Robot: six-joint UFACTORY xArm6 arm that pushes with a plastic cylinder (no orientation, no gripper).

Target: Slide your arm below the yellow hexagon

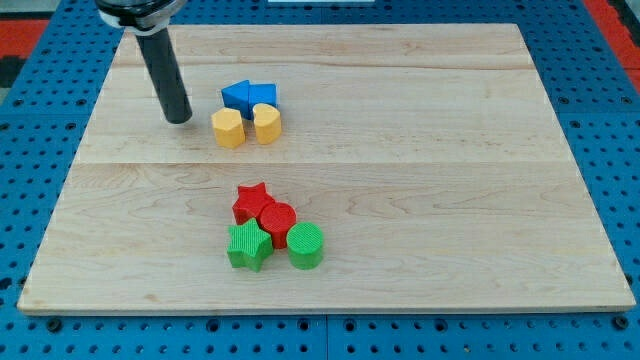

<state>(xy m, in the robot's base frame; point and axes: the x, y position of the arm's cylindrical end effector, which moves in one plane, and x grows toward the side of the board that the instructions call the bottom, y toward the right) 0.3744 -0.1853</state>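
The yellow hexagon (228,129) sits on the wooden board (420,190) in the upper left part of the view. A second yellow block (266,123), rounded with a notch, stands just to its right. Two blue blocks (248,96) touch them from above. My tip (179,119) rests on the board to the left of the yellow hexagon, a short gap apart and slightly higher in the view. The dark rod rises from it toward the view's top left.
A cluster lies lower in the middle: a red star (251,202), a red cylinder (277,221), a green star (247,246) and a green cylinder (306,246). A blue pegboard (590,120) surrounds the board.
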